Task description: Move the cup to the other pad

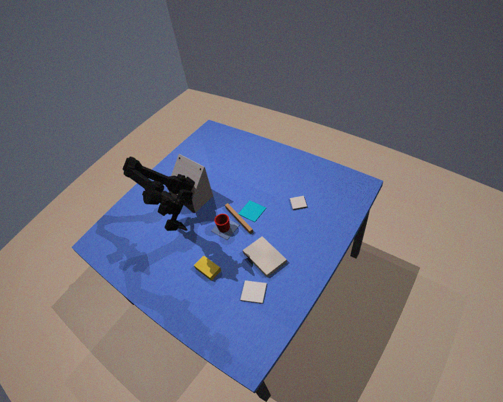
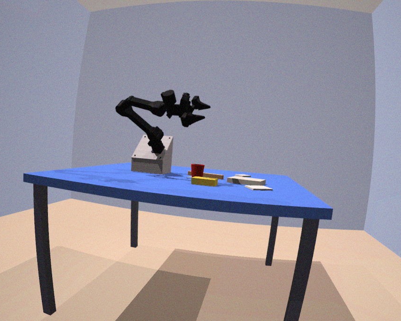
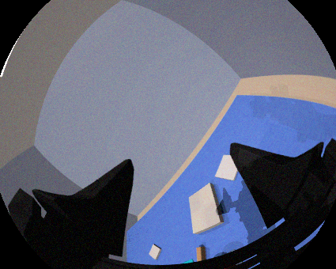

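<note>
My gripper (image 1: 183,211) (image 2: 207,112) (image 3: 183,157) is up above the tbl (image 1: 329,190) (image 2: 180,191) (image 3: 210,158), fingers nearly all the way apart w/ nothing btwn them. The red cup (image 1: 222,222) (image 2: 197,170) stands upright on the grey pad (image 1: 227,236), near the wooden bar (image 1: 239,218) (image 2: 212,175) (image 3: 201,253); the cyan pad (image 1: 252,210) (image 3: 188,261) is on the bar's other side, w/o the cup.

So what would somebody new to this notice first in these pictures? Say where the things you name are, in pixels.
Probably the black arm (image 1: 154,179) (image 2: 142,103), bent over the blue table (image 1: 286,160) (image 2: 107,183) with its open hand (image 1: 183,227) (image 2: 209,112) (image 3: 183,157) up in the air. Next, the red cup (image 1: 222,223) (image 2: 197,170), upright on a gray pad (image 1: 227,236) beside an orange bar (image 1: 239,218) (image 2: 214,175) (image 3: 201,254). Then the teal pad (image 1: 252,210) (image 3: 189,261) across that bar.
</note>
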Robot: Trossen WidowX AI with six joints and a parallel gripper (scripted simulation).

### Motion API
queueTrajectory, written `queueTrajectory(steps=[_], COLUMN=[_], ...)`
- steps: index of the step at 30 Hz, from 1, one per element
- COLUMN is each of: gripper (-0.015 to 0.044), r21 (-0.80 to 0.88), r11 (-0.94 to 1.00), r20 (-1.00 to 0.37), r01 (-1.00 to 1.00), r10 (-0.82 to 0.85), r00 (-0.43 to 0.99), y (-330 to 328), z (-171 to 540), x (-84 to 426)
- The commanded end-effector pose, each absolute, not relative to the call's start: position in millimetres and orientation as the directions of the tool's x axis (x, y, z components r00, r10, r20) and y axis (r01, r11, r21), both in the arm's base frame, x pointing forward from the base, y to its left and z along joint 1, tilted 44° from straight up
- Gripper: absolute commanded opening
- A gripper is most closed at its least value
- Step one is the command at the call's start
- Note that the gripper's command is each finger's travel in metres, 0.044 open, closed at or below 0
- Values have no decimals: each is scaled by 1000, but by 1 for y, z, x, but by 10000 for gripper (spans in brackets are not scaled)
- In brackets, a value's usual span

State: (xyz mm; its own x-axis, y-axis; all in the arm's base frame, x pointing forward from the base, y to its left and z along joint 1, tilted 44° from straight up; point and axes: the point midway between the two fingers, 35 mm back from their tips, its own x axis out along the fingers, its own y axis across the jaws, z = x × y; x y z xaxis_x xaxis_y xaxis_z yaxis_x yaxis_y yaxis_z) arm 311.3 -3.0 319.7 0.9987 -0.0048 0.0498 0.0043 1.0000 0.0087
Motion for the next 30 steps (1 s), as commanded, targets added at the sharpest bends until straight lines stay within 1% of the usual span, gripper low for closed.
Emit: queueTrajectory(steps=[1,2,4,6,7,9,10,12,14,16,18,20,22,24,30], gripper=[374,347,295,242,216,164,148,148,148,148,148,148,148,148,148], r21=[25,73,229,345,377,396,388,340,268,182,91,13,-22,-35,-37], r11=[1000,997,969,909,873,797,753,664,572,476,373,274,196,155,150], r20=[34,-14,-191,-374,-455,-583,-642,-735,-795,-827,-827,-796,-753,-722,-718], r01=[7,18,97,234,311,456,532,667,775,860,923,962,980,987,988], r10=[-8,-17,-53,-96,-119,-166,-194,-255,-323,-399,-488,-579,-648,-687,-692], r00=[999,1000,980,922,883,795,742,629,513,396,278,176,112,82,78], y=[-3,-3,-1,1,2,4,4,4,3,1,-3,-7,-10,-12,-12], z=[316,305,264,218,197,162,144,113,88,67,51,40,33,30,30], x=[313,318,332,339,339,336,332,321,308,293,276,260,246,238,237])
